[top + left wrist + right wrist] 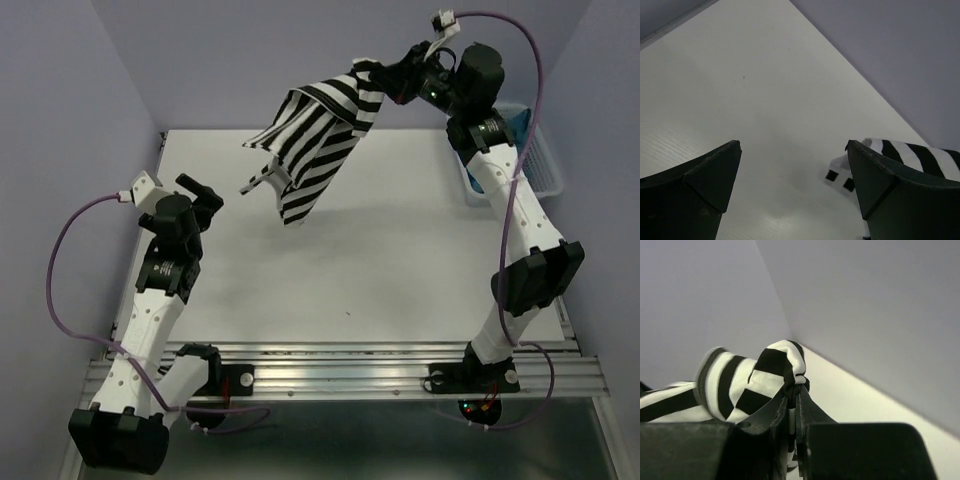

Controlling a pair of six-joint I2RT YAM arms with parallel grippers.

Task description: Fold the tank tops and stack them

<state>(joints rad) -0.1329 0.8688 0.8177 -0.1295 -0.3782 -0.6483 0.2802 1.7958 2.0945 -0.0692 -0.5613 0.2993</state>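
Both arm bases sit on the metal rail [350, 372] at the near edge of the white table [400, 280]; from there the left arm leans over the table's left side, and the left gripper [207, 193] hovers above the bare surface with its fingers [705, 175] spread wide apart and nothing between them. The right arm reaches up and toward the far wall; the right gripper [385, 75] is raised high over the far edge, and its fingers [771, 412] are pressed together on a bunched fold of the black-and-white striped tank top [315, 140]. From that pinch the top hangs down and to the left in loose folds over the far half of the table, well clear of the left gripper; a strap dangles at its lower left; whether the lowest tip touches the table cannot be told. In the left wrist view the striped cloth shows at the right, behind one finger. A white lattice basket [545, 165] stands at the table's far right corner, partly hidden by the right arm; a corner of the teal top [518, 115] shows inside it.
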